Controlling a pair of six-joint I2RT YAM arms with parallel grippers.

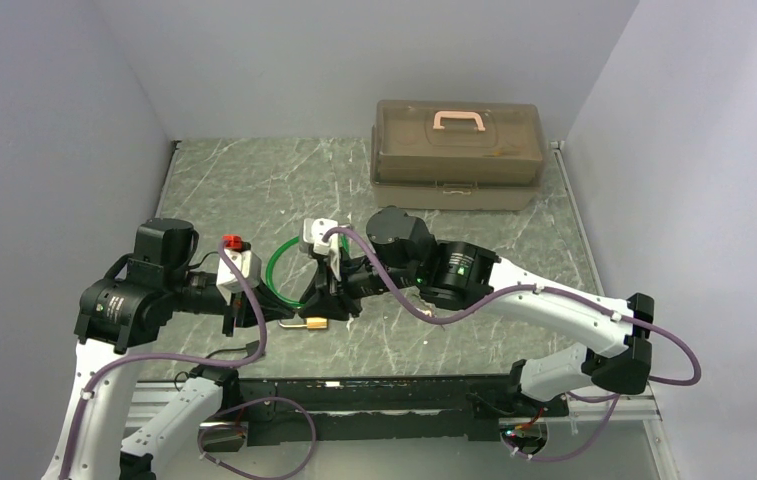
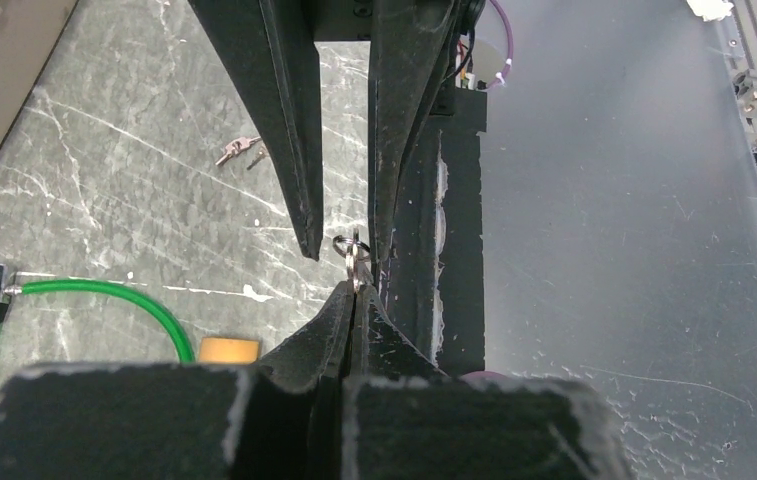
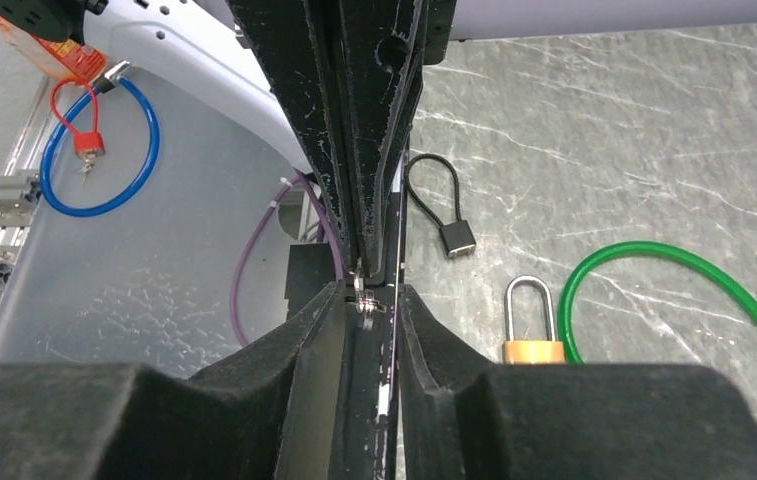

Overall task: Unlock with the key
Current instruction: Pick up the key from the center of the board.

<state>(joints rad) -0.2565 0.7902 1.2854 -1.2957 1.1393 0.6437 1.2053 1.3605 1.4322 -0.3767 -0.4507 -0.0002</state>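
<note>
We see the left hand (image 2: pixel 354 290) pinched shut on the key (image 2: pixel 353 256) above the near edge of the counter (image 1: pixel 254 190), the right hand (image 3: pixel 371 290) parted around it. A mistimed handover could drop the tiny key, away from the brass padlock (image 3: pixel 532 352).

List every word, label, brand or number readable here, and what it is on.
None can be read.
Padlock: no legible marking on its brass body.
Toolbox: no label visible.
</note>
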